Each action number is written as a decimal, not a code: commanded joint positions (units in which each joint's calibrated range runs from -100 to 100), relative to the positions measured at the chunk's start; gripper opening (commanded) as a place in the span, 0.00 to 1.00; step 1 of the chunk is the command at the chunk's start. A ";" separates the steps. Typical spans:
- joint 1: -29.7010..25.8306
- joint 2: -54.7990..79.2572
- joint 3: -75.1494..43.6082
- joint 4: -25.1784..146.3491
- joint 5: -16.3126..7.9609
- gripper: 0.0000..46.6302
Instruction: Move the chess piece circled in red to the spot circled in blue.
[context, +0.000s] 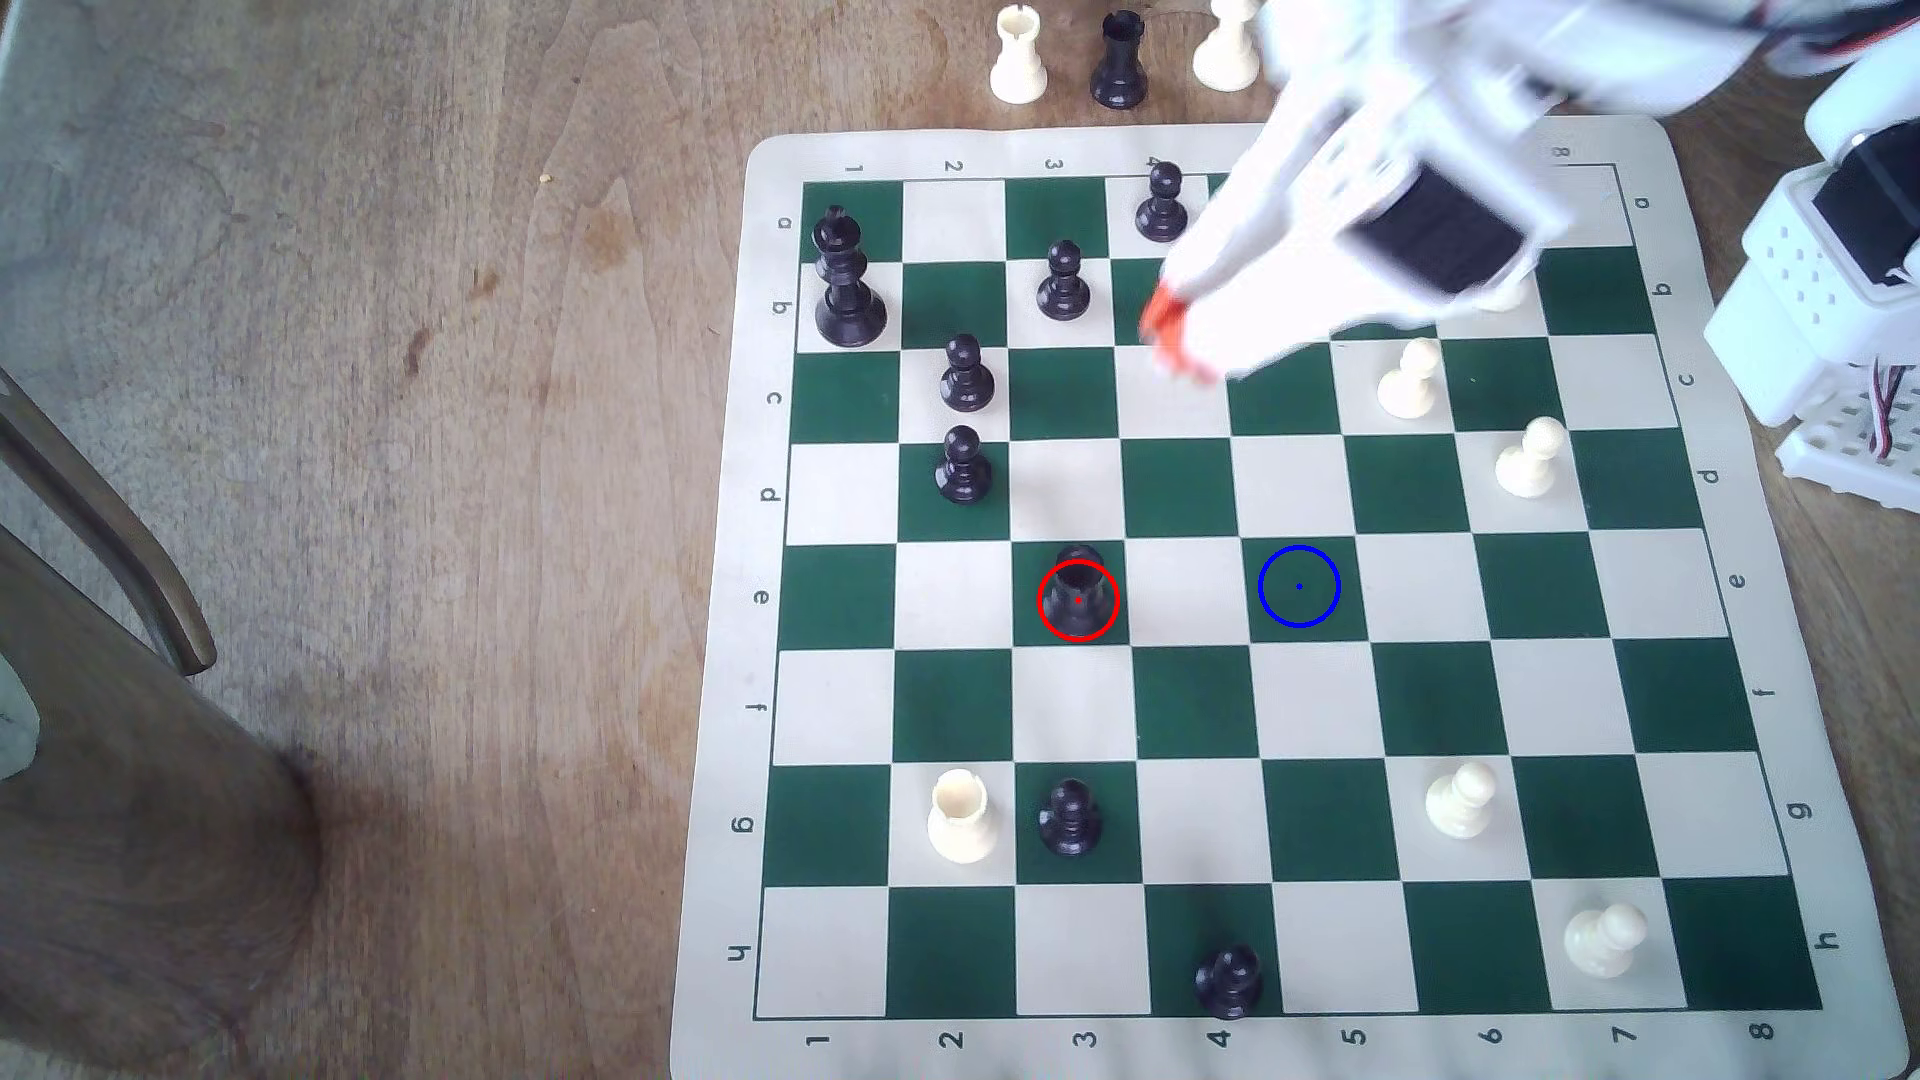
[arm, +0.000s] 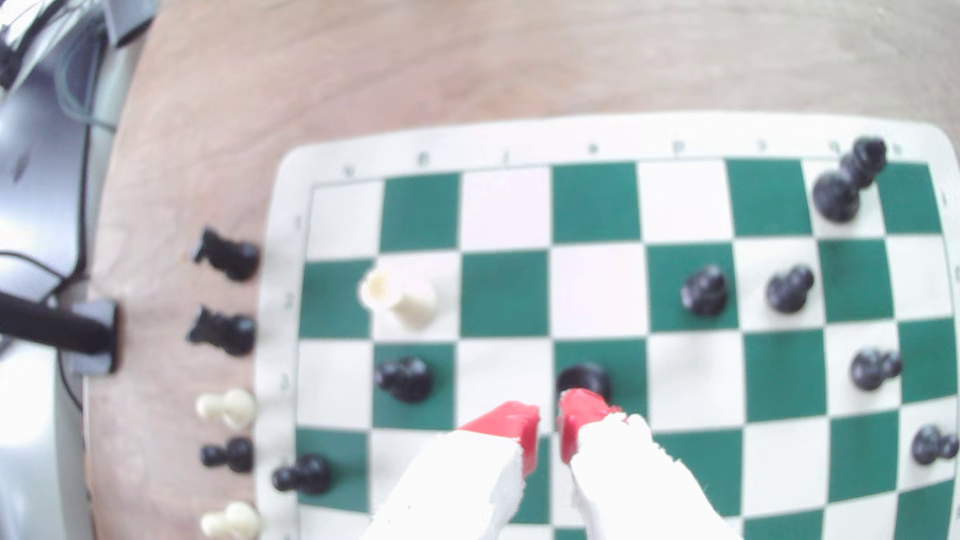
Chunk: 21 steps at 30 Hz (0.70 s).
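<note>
Approach is the step in hand, by my reading: the white arm's red-tipped gripper (context: 1172, 334) hangs blurred above the upper middle of the board in the exterior view, well apart from the stout black rook with the notched top (context: 1078, 594), which stands inside the red ring on a dark green square. In the wrist view the gripper (arm: 549, 423) has its red fingertips (arm: 511, 418) drawn close with only a thin gap between them and nothing held; the black rook (arm: 584, 379) shows just past them.

From the gripper in the exterior view, the rook lies toward 7 o'clock. The next move likely calls for travelling that way, parting the fingers wider than the rook's top, then lowering around it. The blue-ringed dark green square (context: 1299, 587) sits at 3 o'clock from the rook, with one bare cream square between, so the carry looks short and unobstructed. A black ball-headed pawn (context: 963, 465) stands near the rook at about 10 o'clock; the descent should keep off it.

The green-and-cream roll-up chess mat (context: 727, 644) lies flat on a brown wooden table (context: 416, 415). Spare pieces stand off the mat at 12 o'clock, a white plastic rook (context: 1016, 54) among them.
</note>
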 joint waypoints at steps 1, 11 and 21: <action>-0.81 11.08 -8.62 0.62 -1.66 0.10; -0.10 19.15 -9.62 -1.26 -5.47 0.25; 1.07 21.78 -6.36 -7.49 -4.98 0.28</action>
